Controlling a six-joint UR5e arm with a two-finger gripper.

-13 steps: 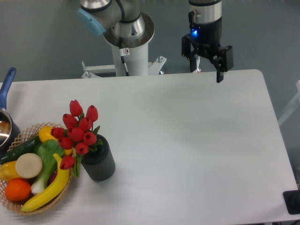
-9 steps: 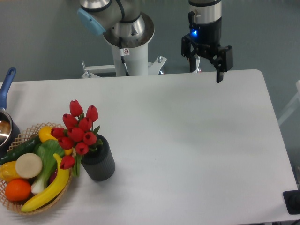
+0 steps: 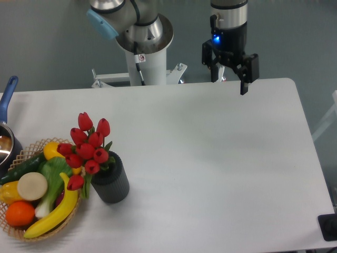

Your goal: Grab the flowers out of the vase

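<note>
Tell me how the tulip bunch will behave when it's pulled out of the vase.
The flowers look artificial, so probably light and fairly stiff. They lean toward the basket, so buds may splay. The small vase might lift or tip with them.

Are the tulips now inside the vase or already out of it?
Inside. The red tulips rise from the mouth of the upright dark vase, leaning toward the fruit basket.

We see the gripper [image 3: 229, 84] hanging above the table's [image 3: 221, 158] far edge, fingers spread and holding nothing. Well apart at front left, the flowers [image 3: 87, 149] stand in the vase [image 3: 111, 182], touching the wicker basket [image 3: 31, 149] of toy fruit.
</note>
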